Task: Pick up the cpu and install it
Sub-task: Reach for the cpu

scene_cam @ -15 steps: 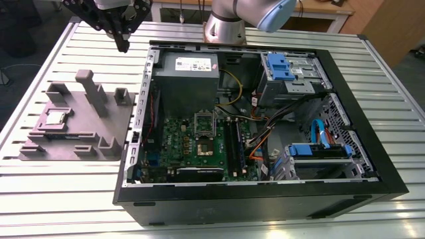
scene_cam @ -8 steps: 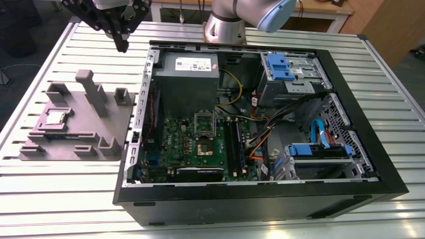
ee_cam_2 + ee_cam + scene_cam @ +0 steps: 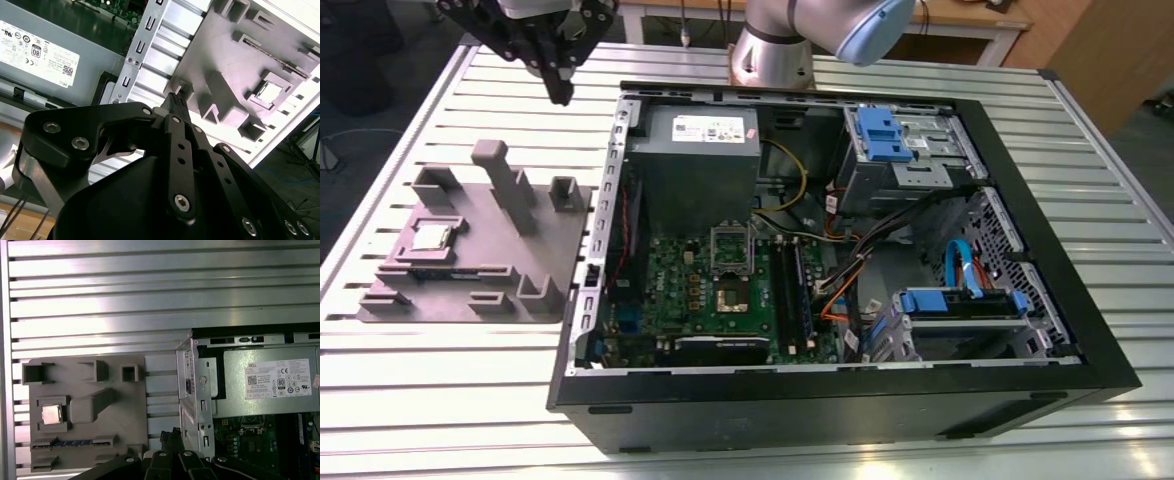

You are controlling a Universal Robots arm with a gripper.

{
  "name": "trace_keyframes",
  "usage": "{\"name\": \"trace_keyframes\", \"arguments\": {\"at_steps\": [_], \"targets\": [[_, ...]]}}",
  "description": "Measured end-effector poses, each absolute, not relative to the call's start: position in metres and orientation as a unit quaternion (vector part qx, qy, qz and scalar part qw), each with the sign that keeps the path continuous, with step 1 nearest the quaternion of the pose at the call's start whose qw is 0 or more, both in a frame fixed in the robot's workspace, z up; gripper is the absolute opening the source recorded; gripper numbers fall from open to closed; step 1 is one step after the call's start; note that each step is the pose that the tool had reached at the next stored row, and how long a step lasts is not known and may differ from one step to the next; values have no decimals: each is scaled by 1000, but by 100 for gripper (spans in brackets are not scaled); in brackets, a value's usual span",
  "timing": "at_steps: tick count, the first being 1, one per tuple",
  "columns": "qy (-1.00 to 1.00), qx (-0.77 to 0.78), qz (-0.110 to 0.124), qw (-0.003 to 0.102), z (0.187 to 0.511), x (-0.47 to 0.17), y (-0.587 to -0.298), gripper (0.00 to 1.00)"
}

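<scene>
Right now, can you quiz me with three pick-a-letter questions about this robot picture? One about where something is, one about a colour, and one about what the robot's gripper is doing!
1. Where is the cpu?
A) in the gripper
B) in a pocket of the grey fixture block
C) inside the computer case

2. What colour are the plastic drive clips in the case?
A) blue
B) pink
C) yellow

3. The gripper is:
A) squeezing the cpu
B) pulling a cable
C) holding nothing

Answers:
1 B: the shiny square lies in the block, outside the case.
2 A: they show bright blue.
3 C: its jaws are shut on nothing, well apart from the cpu.
</scene>
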State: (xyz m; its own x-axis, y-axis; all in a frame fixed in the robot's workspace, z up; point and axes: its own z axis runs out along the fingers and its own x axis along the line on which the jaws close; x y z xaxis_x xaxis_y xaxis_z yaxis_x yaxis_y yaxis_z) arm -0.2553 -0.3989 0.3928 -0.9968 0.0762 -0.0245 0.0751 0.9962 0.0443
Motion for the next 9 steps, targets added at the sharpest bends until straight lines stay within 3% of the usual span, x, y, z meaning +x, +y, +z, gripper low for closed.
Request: {"name": "trace_keyframes", "arguments": {"at_steps": [9], "targets": [[999, 38, 22, 13, 393, -260, -399, 10]]}}
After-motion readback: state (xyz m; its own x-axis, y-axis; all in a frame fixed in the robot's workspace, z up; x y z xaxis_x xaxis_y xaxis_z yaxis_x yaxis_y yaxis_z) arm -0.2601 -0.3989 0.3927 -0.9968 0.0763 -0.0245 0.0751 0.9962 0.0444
